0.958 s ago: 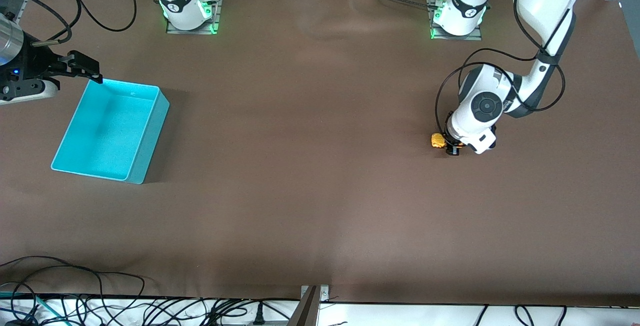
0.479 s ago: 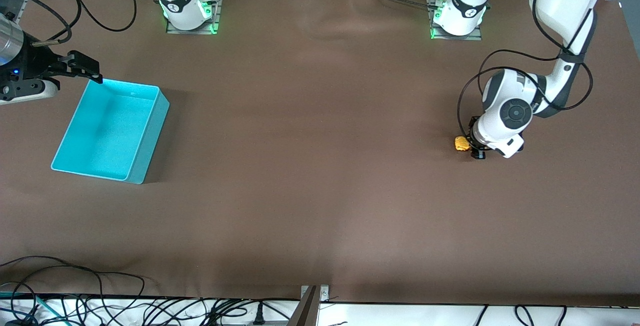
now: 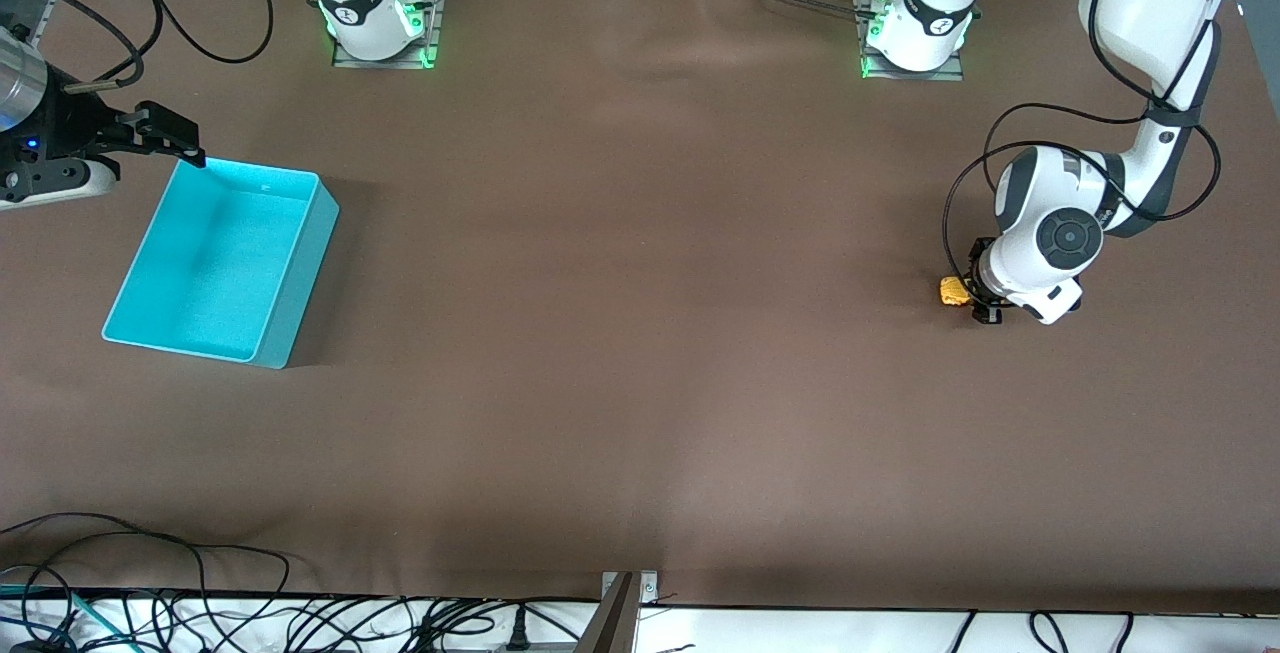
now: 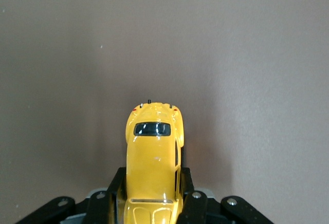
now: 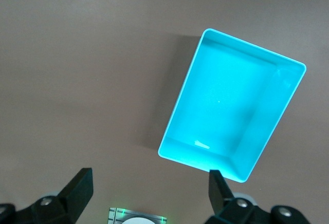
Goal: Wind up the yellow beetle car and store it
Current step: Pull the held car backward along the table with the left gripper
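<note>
The yellow beetle car [image 3: 952, 290] is a tiny rounded toy with dark windows, low at the brown table near the left arm's end. My left gripper [image 3: 970, 289] is shut on it. In the left wrist view the black fingers [image 4: 117, 185] clamp both flanks of the car [image 4: 153, 142], whose free end sticks out past them. The cyan bin [image 3: 296, 273] stands empty near the right arm's end of the table. My right gripper [image 3: 165, 138] hangs open beside the bin's corner farthest from the front camera, and its wrist view looks down into the bin [image 5: 231, 106].
Both arm bases [image 3: 375, 8] [image 3: 915, 18] stand along the table edge farthest from the front camera. Loose black cables [image 3: 200, 573] lie along the nearest edge, where a metal bracket [image 3: 625, 598] is fixed. Wide brown tabletop separates the car from the bin.
My left gripper has slid with the car along the table toward the left arm's end. The right arm and the bin have not moved.
</note>
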You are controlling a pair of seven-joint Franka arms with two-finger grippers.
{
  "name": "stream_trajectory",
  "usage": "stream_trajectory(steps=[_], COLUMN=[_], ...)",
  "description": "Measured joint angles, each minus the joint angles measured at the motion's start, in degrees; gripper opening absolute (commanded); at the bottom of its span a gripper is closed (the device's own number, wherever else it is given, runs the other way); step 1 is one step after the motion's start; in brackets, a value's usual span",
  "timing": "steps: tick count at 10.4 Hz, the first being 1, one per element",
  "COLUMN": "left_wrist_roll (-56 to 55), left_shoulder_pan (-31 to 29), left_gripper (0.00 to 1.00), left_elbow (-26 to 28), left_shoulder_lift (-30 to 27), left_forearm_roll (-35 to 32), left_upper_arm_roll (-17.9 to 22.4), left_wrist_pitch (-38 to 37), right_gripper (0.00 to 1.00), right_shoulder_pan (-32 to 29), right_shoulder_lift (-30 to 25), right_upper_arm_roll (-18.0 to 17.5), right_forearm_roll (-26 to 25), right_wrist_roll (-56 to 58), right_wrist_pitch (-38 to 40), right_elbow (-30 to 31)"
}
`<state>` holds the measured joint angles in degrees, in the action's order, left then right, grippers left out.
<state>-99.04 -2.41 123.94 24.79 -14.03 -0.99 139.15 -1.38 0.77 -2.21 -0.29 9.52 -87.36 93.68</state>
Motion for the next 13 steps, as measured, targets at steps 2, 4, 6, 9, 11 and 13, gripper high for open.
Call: stream_trajectory(steps=[2,4,6,9,11,13], left_wrist_roll=[0.5,1.3,2.2,2.4,2.4,2.4], left_shoulder_pan=[0.0,0.0,0.0,0.0,0.0,0.0], left_gripper=[0.0,0.0,0.0,0.0,0.0,0.0], left_elbow=[-0.1,-0.1,-0.2,-0.2,-0.2,-0.2], left_shoulder_lift=[0.1,0.1,0.1,0.2,0.2,0.2], left_forearm_roll=[-0.1,-0.4,-0.6,-0.6,-0.6,-0.6], left_upper_arm_roll=[0.2,0.2,0.2,0.2,0.2,0.2], left_wrist_pitch=[0.0,0.0,0.0,0.0,0.0,0.0], right_gripper=[1.0,1.0,1.0,1.0,1.0,1.0], right_shoulder_pan=[0.0,0.0,0.0,0.0,0.0,0.0], right_shoulder_lift=[0.0,0.0,0.0,0.0,0.0,0.0], right_upper_arm_roll=[0.0,0.0,0.0,0.0,0.0,0.0], right_forearm_roll=[0.0,0.0,0.0,0.0,0.0,0.0], right_wrist_roll=[0.0,0.0,0.0,0.0,0.0,0.0], right_wrist_pitch=[0.0,0.0,0.0,0.0,0.0,0.0], right_elbow=[0.0,0.0,0.0,0.0,0.0,0.0])
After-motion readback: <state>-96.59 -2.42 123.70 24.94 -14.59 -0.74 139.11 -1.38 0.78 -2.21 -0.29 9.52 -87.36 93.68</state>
